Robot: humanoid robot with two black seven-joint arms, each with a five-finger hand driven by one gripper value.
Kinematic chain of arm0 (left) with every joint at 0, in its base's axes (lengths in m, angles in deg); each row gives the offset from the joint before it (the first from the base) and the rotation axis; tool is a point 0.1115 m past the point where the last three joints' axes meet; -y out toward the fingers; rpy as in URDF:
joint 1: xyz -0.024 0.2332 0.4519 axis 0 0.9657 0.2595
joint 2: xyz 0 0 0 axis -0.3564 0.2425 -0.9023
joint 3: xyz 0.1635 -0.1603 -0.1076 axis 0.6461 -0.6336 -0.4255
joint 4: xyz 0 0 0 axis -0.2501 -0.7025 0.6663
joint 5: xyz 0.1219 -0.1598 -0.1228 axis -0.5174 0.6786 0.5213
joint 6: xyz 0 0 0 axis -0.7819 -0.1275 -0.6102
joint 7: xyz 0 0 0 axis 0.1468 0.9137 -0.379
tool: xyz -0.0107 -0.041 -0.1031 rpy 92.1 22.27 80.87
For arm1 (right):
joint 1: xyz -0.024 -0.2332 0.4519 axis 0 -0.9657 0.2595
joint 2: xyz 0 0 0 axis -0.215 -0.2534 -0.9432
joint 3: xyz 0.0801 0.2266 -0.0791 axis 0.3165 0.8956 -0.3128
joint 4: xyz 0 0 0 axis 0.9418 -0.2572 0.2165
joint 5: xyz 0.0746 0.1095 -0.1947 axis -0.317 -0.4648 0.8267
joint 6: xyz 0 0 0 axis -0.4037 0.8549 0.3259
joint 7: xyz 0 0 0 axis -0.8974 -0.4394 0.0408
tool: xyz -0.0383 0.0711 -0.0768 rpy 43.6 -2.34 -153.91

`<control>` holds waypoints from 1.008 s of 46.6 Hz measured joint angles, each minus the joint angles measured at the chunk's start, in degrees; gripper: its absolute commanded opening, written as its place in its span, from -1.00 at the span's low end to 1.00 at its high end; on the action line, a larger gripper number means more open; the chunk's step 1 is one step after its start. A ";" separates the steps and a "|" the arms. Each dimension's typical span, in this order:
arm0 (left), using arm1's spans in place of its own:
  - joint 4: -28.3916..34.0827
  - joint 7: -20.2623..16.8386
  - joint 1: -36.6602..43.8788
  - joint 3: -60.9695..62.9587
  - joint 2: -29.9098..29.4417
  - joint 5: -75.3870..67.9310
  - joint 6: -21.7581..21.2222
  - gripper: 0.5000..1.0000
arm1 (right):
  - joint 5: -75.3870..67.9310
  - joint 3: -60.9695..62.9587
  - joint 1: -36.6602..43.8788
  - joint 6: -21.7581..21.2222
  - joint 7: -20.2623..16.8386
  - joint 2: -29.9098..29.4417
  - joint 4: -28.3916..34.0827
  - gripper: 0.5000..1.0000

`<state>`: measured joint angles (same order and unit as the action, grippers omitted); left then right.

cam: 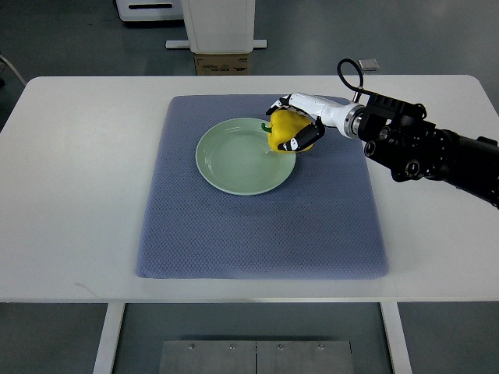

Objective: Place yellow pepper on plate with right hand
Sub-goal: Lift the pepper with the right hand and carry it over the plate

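Top view shows the right hand [300,125] with its fingers [295,142] wrapped around the yellow pepper [285,128] over the plate [226,164]'s right rim, so it should carry further inward and lower before letting go, lest the pepper tip off the edge.

light: bright, even, overhead; shadows: soft, faint under plate [243,156] rim; glare: mild on white table [78,195]; focus: sharp; edges: slight bowing
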<state>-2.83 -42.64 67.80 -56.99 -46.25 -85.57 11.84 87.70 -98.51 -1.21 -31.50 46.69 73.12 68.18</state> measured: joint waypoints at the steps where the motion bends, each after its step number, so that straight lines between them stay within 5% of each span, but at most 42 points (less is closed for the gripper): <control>1: 0.00 0.00 0.00 0.00 0.00 0.00 0.00 1.00 | -0.02 0.00 0.00 -0.01 -0.10 -0.05 0.00 -1.00; 47: 0.00 0.00 0.00 0.00 0.00 0.00 0.00 1.00 | -0.50 1.06 0.66 0.04 -2.07 -2.03 0.06 -1.00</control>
<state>-2.83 -42.64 67.80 -56.99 -46.25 -85.57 11.84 87.21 -97.46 -0.55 -31.46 44.62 71.09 68.24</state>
